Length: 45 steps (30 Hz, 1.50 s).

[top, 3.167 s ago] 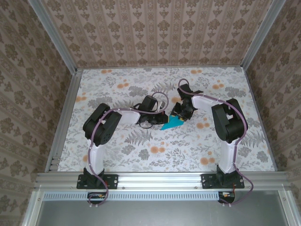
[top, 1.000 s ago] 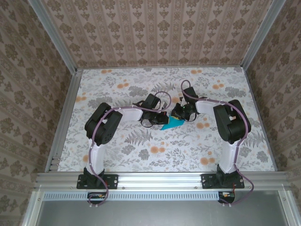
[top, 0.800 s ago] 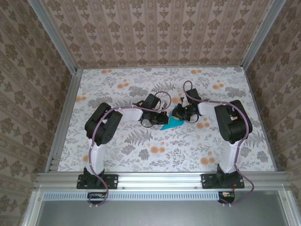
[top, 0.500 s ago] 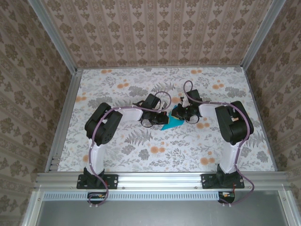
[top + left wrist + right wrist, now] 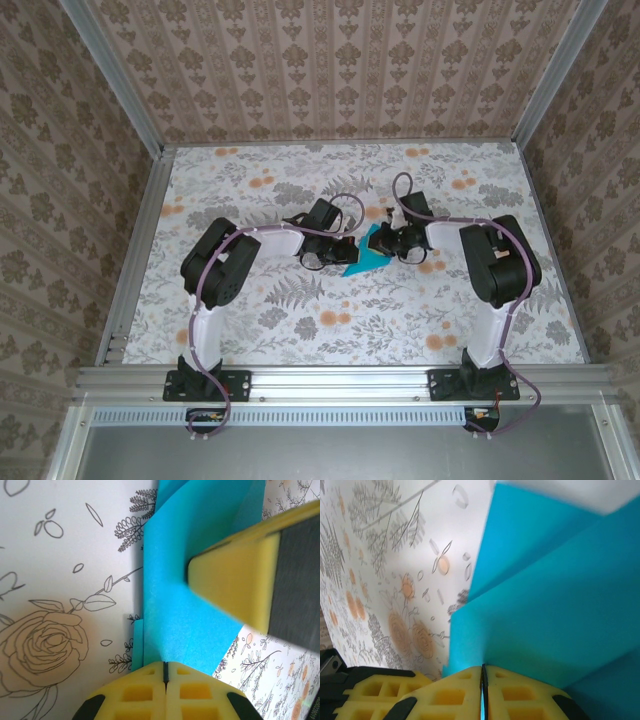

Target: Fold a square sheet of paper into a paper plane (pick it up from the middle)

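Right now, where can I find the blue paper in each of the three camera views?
Top external: the blue paper lies at table centre, between the left gripper and the right gripper.
Left wrist: the paper runs from top centre down into the shut left gripper.
Right wrist: the paper covers the right half, pinched in the right gripper.
Shared landmark: the floral tabletop, left of the paper in both wrist views.
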{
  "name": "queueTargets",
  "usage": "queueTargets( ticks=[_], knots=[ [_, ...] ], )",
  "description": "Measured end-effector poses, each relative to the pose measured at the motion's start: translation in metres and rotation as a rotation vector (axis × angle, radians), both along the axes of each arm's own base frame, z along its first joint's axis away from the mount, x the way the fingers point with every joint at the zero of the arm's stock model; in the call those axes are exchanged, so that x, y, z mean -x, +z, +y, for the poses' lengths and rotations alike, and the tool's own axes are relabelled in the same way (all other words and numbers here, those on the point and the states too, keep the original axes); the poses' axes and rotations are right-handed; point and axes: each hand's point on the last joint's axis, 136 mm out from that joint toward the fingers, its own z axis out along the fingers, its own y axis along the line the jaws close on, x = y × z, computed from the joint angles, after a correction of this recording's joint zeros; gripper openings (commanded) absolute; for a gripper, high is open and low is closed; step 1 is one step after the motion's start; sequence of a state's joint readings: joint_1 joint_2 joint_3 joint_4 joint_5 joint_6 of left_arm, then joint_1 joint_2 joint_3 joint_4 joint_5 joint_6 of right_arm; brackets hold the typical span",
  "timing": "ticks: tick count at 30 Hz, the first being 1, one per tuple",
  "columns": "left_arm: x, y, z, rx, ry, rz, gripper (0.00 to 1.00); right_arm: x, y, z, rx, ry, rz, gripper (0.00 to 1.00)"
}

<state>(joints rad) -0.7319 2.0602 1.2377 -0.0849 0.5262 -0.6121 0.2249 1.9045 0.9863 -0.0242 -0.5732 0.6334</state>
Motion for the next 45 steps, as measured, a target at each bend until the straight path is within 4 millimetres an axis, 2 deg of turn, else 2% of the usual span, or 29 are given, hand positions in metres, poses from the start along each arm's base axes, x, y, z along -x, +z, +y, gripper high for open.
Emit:
queueTargets(
  ticks=[10,21,27,30,34,37,40,45],
  knots=[
    [0.000,0.000,0.000,0.000,-0.003,-0.002,0.00,-0.020,0.000,-0.039,0.024,-0.103,-0.024,0.12],
    [0.000,0.000,0.000,-0.008,-0.027,-0.015,0.00,-0.034,0.001,-0.064,0.086,-0.175,-0.037,0.13],
    [0.001,0.000,0.000,-0.013,-0.039,-0.022,0.00,-0.045,0.006,-0.078,0.116,-0.213,-0.051,0.15],
    [0.002,0.000,0.000,-0.017,-0.040,-0.019,0.00,-0.045,0.016,-0.079,0.118,-0.215,-0.072,0.16],
    [0.002,0.000,0.000,-0.022,-0.040,-0.021,0.00,-0.047,0.057,-0.075,0.102,-0.205,-0.172,0.16],
    [0.002,0.000,0.000,-0.027,-0.038,-0.023,0.00,-0.045,0.078,-0.060,0.086,-0.169,-0.226,0.16],
    [0.002,0.000,0.000,-0.029,-0.038,-0.024,0.00,-0.036,0.077,-0.037,0.069,-0.109,-0.222,0.15],
    [0.002,0.000,0.000,-0.029,-0.038,-0.023,0.00,-0.020,0.052,-0.010,0.041,-0.031,-0.148,0.11]
  ],
)
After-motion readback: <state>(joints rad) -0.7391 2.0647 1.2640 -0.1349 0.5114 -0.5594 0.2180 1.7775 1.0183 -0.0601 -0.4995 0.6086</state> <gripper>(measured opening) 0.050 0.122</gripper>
